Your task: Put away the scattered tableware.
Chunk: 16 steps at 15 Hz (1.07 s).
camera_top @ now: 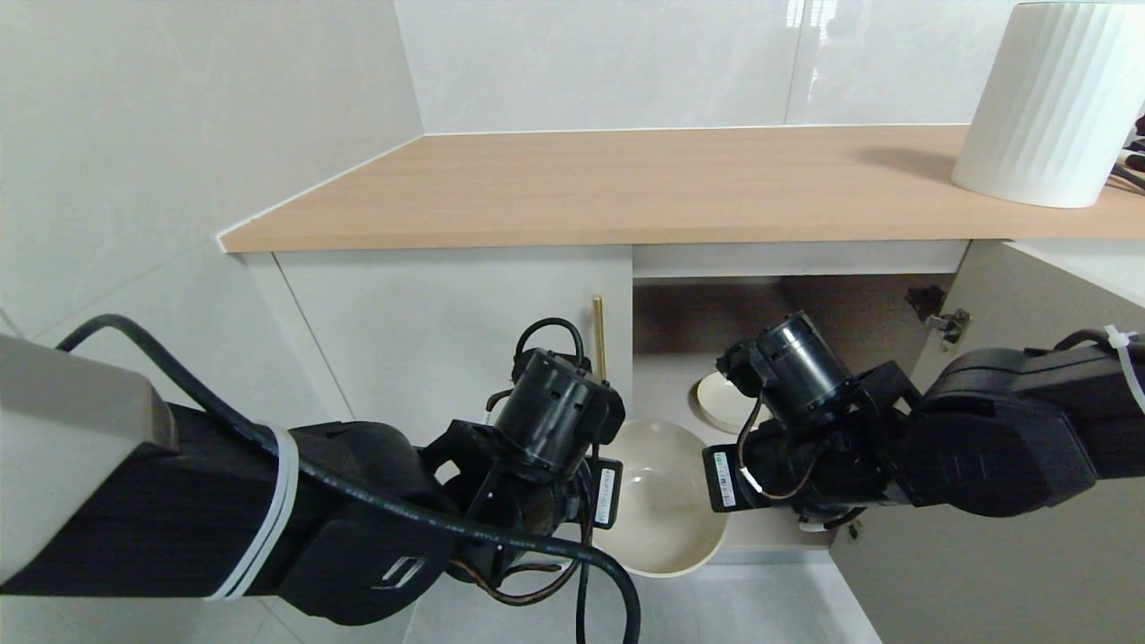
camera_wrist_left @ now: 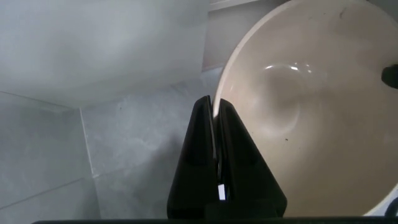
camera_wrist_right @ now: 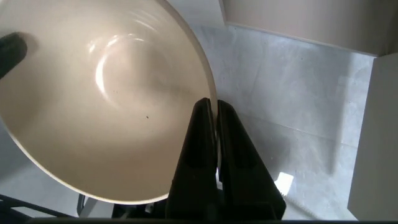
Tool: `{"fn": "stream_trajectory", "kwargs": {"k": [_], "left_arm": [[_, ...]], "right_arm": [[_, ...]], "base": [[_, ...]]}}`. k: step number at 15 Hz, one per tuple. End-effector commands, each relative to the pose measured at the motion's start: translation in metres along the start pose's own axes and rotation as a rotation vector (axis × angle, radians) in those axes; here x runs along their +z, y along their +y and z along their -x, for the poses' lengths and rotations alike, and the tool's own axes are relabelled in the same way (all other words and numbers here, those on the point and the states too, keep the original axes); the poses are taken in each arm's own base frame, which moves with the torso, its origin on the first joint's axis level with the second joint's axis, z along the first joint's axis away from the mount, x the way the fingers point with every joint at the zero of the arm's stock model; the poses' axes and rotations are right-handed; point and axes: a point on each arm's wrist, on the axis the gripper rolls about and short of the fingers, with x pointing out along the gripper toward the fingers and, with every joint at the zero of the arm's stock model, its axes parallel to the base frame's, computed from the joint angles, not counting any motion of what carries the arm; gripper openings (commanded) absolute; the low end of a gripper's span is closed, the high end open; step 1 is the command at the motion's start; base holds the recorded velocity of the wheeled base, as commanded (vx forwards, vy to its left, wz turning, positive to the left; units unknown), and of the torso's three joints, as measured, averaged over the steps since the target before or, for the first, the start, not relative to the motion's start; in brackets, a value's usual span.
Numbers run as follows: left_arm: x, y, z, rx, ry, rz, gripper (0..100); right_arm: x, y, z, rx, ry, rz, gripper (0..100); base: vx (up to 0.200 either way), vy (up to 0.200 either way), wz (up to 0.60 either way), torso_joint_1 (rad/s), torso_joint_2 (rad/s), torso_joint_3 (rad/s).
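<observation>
A large cream bowl (camera_top: 666,501) hangs between my two arms, low in front of the open cabinet under the counter. My left gripper (camera_wrist_left: 215,121) is shut on the bowl's (camera_wrist_left: 311,106) rim on its left side. On the opposite edge my right gripper (camera_wrist_right: 216,118) is shut on the same bowl's (camera_wrist_right: 106,99) rim. The bowl is empty, with its opening facing up. A small cream plate (camera_top: 723,400) lies on the cabinet floor, behind the bowl.
The cabinet's right door (camera_top: 984,555) stands open close to my right arm. Its left door (camera_top: 447,331) is closed, with a brass handle (camera_top: 597,335). A white ribbed container (camera_top: 1047,103) stands on the wooden counter (camera_top: 626,188). Grey floor tiles (camera_wrist_left: 124,149) lie below.
</observation>
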Motion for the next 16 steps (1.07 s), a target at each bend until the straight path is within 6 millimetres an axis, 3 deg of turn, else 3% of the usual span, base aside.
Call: {"fn": "stream_trajectory", "kwargs": {"k": [1, 4, 5, 8, 12, 16], "left_arm": [[0.0, 0.0, 0.0, 0.003, 0.0, 0.0, 100], [0.004, 0.003, 0.004, 0.003, -0.014, 0.01, 100], [0.004, 0.004, 0.004, 0.003, -0.016, 0.011, 100], [0.002, 0.004, 0.002, 0.007, -0.006, 0.009, 100], [0.004, 0.004, 0.005, 0.003, -0.017, 0.013, 100], [0.005, 0.004, 0.005, 0.002, -0.018, 0.014, 100]], "right_arm": [[0.0, 0.0, 0.0, -0.001, 0.002, 0.001, 0], [0.001, -0.003, -0.005, -0.031, -0.021, -0.063, 0], [0.002, -0.012, -0.009, -0.067, -0.034, -0.096, 0], [0.017, -0.057, -0.047, -0.153, -0.114, -0.235, 0], [0.031, -0.088, -0.094, -0.22, -0.315, -0.33, 0], [0.046, -0.114, -0.112, -0.271, -0.402, -0.381, 0]], "base": [[0.0, 0.0, 0.0, 0.0, 0.0, 0.0], [0.0, 0.0, 0.0, 0.0, 0.0, 0.0], [0.0, 0.0, 0.0, 0.0, 0.0, 0.0], [0.0, 0.0, 0.0, 0.0, 0.0, 0.0], [0.0, 0.0, 0.0, 0.0, 0.0, 0.0], [0.0, 0.0, 0.0, 0.0, 0.0, 0.0]]}}
